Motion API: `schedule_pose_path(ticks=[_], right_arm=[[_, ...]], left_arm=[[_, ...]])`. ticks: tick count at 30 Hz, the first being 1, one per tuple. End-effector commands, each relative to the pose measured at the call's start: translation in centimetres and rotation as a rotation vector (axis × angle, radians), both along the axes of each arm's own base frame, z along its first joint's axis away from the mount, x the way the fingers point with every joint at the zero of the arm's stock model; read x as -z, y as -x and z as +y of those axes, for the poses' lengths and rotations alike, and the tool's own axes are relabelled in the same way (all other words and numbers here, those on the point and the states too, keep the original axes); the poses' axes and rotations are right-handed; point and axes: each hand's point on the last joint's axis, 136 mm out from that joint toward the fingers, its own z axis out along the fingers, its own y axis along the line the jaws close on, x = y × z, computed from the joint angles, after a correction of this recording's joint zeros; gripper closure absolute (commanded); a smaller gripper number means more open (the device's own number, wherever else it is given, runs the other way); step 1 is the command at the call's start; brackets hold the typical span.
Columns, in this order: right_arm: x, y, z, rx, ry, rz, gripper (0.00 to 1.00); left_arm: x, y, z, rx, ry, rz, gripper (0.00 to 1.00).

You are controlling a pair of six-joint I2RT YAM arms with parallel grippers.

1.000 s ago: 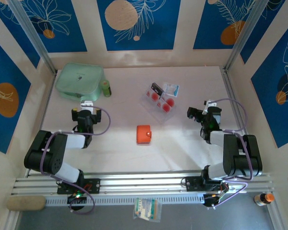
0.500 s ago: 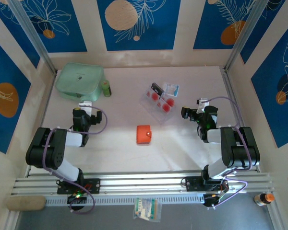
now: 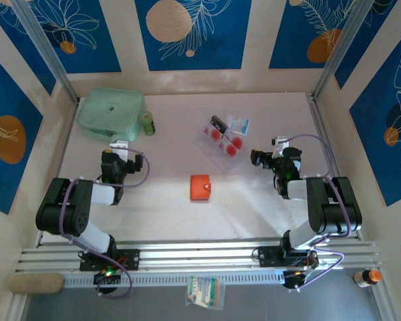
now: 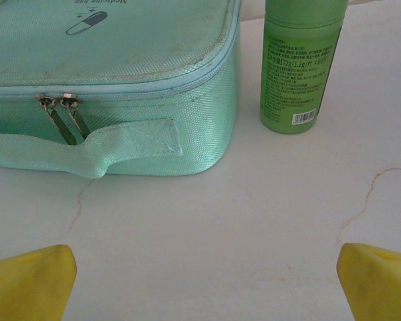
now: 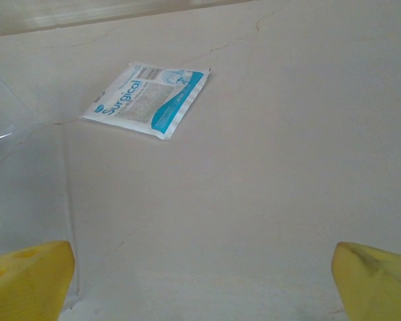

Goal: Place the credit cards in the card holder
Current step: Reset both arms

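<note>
Both our grippers stand wide open, grasping nothing: the left gripper (image 3: 118,147) faces a mint pouch (image 4: 107,80) and a green bottle (image 4: 301,60), and the right gripper (image 3: 259,158) is near the clear tray (image 5: 3,100) holding the credit cards (image 3: 226,142). The orange card holder (image 3: 200,186) lies folded mid-table between our arms.

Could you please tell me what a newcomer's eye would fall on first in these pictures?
The bright orange card holder sits alone mid-table, with the red-marked credit cards clustered just beyond it to the right. At the far left lies a mint-green zip pouch with a green bottle upright beside it. The left gripper and right gripper are both open and empty.
</note>
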Motion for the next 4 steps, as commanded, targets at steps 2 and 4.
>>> schedule_pose_path(ticks=[2, 4], right_arm=[[-0.92, -0.71, -0.08, -0.007, 0.016, -0.035, 0.01], [-1.01, -0.59, -0.02, -0.009, 0.017, -0.04, 0.01]], left_arm=[[-0.49, -0.02, 0.22, -0.011, 0.013, -0.032, 0.0], [-0.52, 0.0, 0.25, -0.011, 0.013, -0.034, 0.0]])
